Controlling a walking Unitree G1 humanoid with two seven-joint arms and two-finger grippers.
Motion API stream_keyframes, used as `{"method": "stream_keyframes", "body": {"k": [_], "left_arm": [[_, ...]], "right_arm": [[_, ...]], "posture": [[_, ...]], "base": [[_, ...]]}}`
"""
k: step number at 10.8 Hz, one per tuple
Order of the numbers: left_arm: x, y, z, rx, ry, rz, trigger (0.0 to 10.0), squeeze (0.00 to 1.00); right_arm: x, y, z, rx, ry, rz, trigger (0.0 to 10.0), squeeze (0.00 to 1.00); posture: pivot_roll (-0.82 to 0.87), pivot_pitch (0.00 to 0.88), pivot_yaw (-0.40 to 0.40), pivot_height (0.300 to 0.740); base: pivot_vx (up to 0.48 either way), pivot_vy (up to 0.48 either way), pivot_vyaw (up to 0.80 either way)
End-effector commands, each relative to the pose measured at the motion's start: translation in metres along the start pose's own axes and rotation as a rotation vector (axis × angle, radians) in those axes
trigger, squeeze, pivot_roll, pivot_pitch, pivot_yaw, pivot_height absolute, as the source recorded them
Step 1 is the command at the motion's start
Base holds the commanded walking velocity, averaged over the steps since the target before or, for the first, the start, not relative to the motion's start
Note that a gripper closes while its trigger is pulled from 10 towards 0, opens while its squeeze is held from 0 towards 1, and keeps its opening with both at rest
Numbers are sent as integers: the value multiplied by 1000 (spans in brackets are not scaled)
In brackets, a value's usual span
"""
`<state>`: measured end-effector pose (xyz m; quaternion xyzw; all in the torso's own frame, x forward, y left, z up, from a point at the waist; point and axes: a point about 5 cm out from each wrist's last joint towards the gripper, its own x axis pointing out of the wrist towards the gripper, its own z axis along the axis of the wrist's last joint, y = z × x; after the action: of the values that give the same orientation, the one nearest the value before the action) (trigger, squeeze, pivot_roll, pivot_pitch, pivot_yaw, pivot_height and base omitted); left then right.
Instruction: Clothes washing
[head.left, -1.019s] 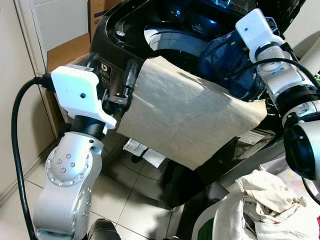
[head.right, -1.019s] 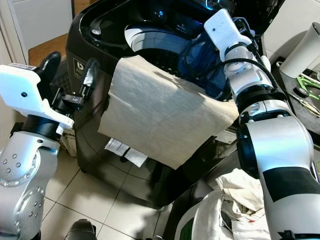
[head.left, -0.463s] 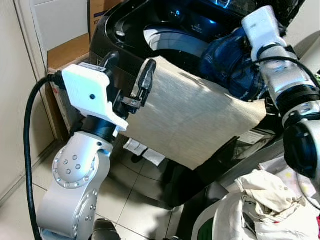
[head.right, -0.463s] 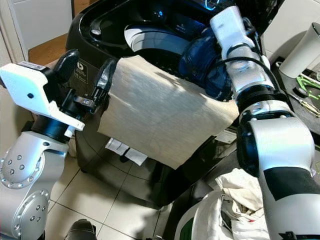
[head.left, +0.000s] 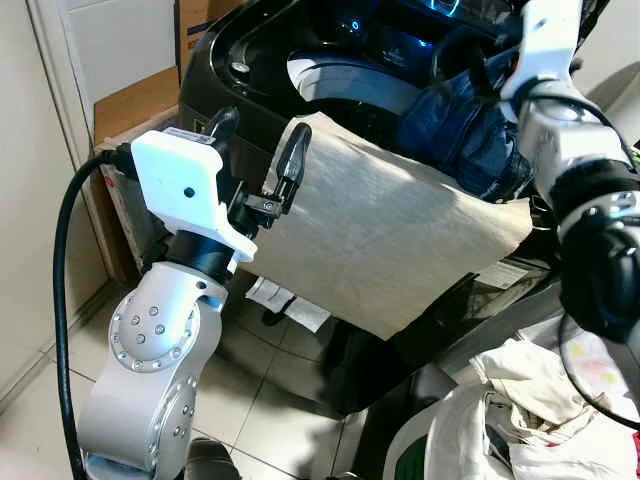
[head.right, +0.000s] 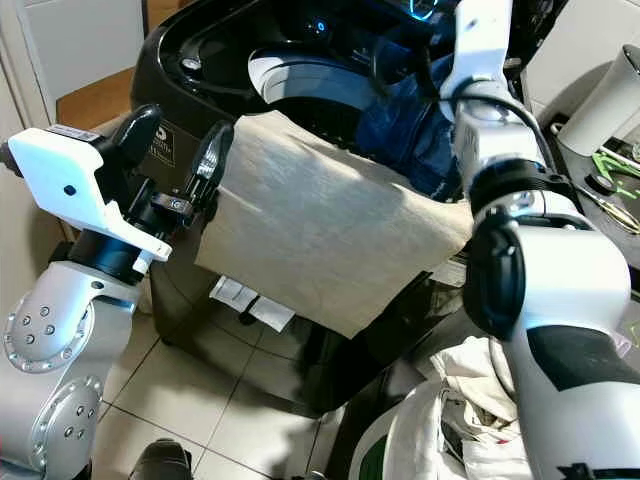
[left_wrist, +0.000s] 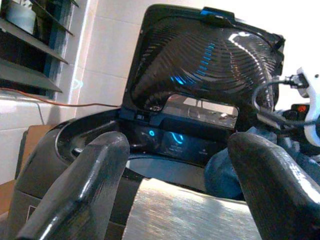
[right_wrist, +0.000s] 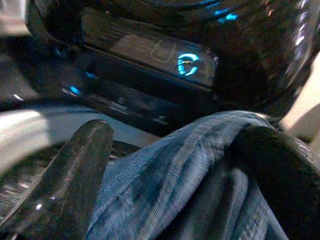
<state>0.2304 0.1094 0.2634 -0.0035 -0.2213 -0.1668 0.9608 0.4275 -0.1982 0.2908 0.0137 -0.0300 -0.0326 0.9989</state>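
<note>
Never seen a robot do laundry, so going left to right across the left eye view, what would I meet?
Black cable → left gripper → beige cloth draped on the washing machine → blue garment → right arm.

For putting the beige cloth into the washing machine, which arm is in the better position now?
The left. The left gripper is open right beside the upper corner of the beige cloth that hangs over the washing machine rim. The right gripper is busy farther back, its jaws around the blue jeans.
</note>
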Motion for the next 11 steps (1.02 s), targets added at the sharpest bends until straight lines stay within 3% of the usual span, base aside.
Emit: {"method": "stream_keyframes", "body": {"k": [1,2,3,5,6,7,8,9,11], "left_arm": [[2,-5,-2,-14,4,-18,10000,0],[3,-5,-4,-15,4,-20,10000,0],[3,-6,-6,-10,9,-22,10000,0],[-3,-9,-12,20,37,-93,10000,0],[-4,-9,-13,29,45,-105,10000,0],[-3,-8,-16,37,52,-103,10000,0],[-3,-5,-18,39,60,-87,10000,0],[-6,0,-25,39,84,-59,10000,0],[-10,0,-34,36,110,-47,10000,0]], "right_arm": [[0,-8,13,118,-23,-16,10000,1000],[1,-8,20,338,-39,-18,10000,1000],[1,-5,21,391,-35,-11,10000,1000],[2,6,18,335,-20,27,10000,1000],[2,9,20,238,-29,43,10000,1000],[2,20,24,-105,-65,87,10000,310],[2,29,22,-288,-79,118,10000,0],[1,37,20,-322,-114,171,10000,0],[-4,43,32,-404,-296,201,10000,0]], "posture": [[375,0,-278,740],[371,0,-275,740],[367,0,-275,740],[366,0,-280,740],[363,0,-283,740],[355,0,-287,740],[351,0,-289,740],[342,0,-289,740],[300,0,-265,740]], "base": [[0,0,0],[0,0,0],[0,0,0],[0,0,0],[0,0,0],[0,0,0],[0,0,0],[0,0,0],[0,0,0]]}}
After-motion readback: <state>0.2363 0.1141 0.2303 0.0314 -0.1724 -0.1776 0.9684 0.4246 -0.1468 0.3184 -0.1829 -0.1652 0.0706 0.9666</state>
